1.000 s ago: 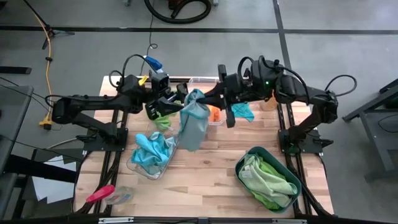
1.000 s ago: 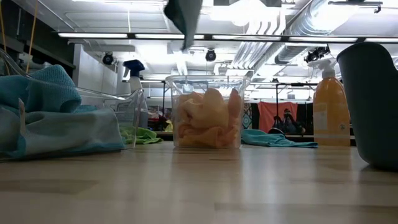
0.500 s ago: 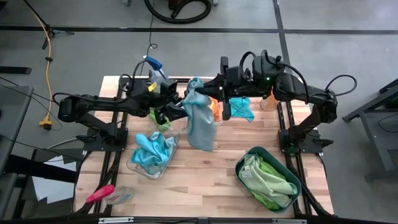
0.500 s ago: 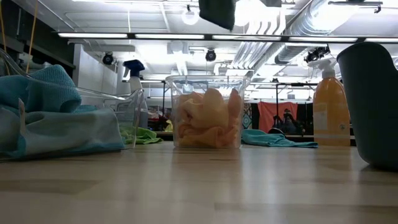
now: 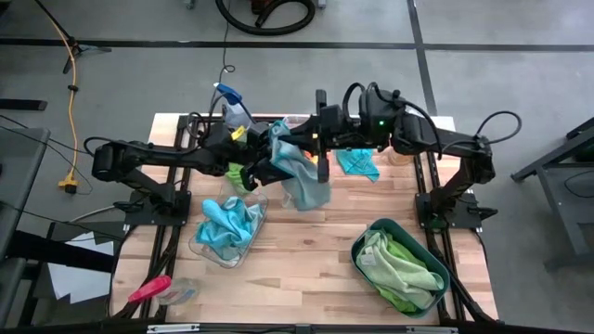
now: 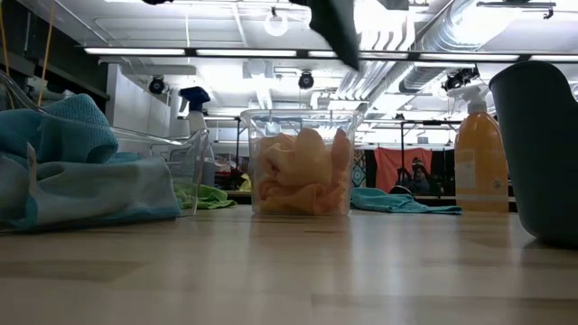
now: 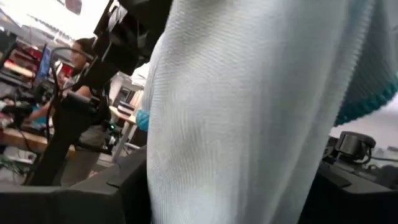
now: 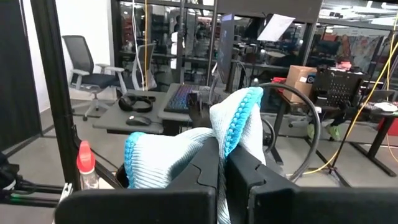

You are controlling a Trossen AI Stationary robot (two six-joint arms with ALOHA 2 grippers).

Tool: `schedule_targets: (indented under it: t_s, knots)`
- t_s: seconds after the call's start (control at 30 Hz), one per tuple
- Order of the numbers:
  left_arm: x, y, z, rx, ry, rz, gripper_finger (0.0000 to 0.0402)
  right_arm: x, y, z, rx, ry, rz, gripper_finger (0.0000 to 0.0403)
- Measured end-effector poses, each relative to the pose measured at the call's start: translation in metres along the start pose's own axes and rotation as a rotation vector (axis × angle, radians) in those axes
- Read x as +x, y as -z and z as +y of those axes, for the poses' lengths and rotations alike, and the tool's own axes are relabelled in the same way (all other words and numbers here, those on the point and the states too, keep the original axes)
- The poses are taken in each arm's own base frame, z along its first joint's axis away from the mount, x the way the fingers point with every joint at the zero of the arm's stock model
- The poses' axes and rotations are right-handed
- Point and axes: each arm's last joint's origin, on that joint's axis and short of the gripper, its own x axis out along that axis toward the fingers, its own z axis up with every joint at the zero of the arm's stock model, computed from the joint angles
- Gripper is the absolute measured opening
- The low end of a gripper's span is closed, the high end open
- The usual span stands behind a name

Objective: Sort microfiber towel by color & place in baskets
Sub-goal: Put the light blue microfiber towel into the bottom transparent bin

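Observation:
A light blue towel with a teal hem (image 5: 302,176) hangs above the middle of the table. My right gripper (image 5: 295,146) is shut on its top. My left gripper (image 5: 269,170) is open at the towel's left side; in its wrist view the cloth (image 7: 249,112) hangs between the spread fingers, and I cannot tell whether they touch it. The clear deep tub (image 6: 302,171) holds orange towels. The shallow dish (image 5: 202,249) holds blue towels, and the teal basin (image 5: 444,269) holds green ones. One blue towel (image 5: 357,164) and one green towel (image 5: 241,176) lie loose on the table. My right gripper pinches the light blue towel between its two fingers at a bunched top part with the teal hem (image 8: 239,115). The fingers (image 8: 205,155) come level from the table's right. The towel is lifted clear and hangs slack below them; its lower end (image 6: 339,36) shows high in the low view.
A blue-topped spray bottle (image 5: 232,100) stands at the far edge, and an orange bottle (image 6: 479,158) stands far right. A pink-handled tool (image 5: 148,289) lies at the near left corner. Bare wood (image 5: 306,269) shows between the dish and the basin. People show beyond the table.
My right gripper has moved toward the table's left and far edge with the towel still held. The towel's hanging lower end has swung toward the right. My left gripper has moved right, up to the towel's left side.

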Motion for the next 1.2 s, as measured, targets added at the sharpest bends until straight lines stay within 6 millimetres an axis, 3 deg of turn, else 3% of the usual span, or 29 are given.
schedule_targets:
  t_s: [0.1, 0.2, 0.3, 0.37, 0.43, 0.63, 0.87, 1.03, 1.2]
  knots:
    - [-0.001, -0.002, 0.002, 0.02, -0.014, -0.01, 0.0251, -0.003, -0.003, 0.0, 0.01, 0.001, -0.009, 0.0]
    - [-0.003, -0.004, 0.005, 0.042, -0.039, -0.025, 0.0211, -0.005, -0.004, 0.0, 0.031, 0.001, -0.01, 0.0]
    - [-0.005, -0.007, 0.008, 0.068, -0.073, -0.036, 0.013, -0.005, -0.003, 0.002, 0.034, -0.006, 0.004, 0.0001]
    - [-0.007, -0.009, 0.012, 0.079, -0.087, -0.044, 0.0056, -0.005, -0.002, 0.004, 0.035, -0.012, 0.01, 0.0005]
    - [-0.01, -0.012, 0.015, 0.089, -0.1, -0.05, 0.0017, -0.005, -0.001, 0.006, 0.038, -0.02, 0.022, 0.0011]
    - [-0.016, -0.019, 0.021, 0.075, -0.113, -0.048, 0.0004, -0.007, 0.001, 0.007, 0.089, 0.029, 0.061, 0.0054]
    - [-0.028, -0.029, 0.028, 0.073, -0.165, -0.004, 0.0002, -0.033, -0.008, 0.005, 0.034, 0.238, 0.121, 0.0182]
    - [-0.051, -0.043, 0.028, 0.127, -0.323, 0.118, 0.0001, -0.066, -0.025, 0.005, -0.059, 0.413, 0.125, 0.0272]
    - [-0.085, -0.064, 0.007, 0.218, -0.52, 0.2, 0.0001, -0.093, -0.029, 0.003, -0.032, 0.492, 0.17, 0.0309]
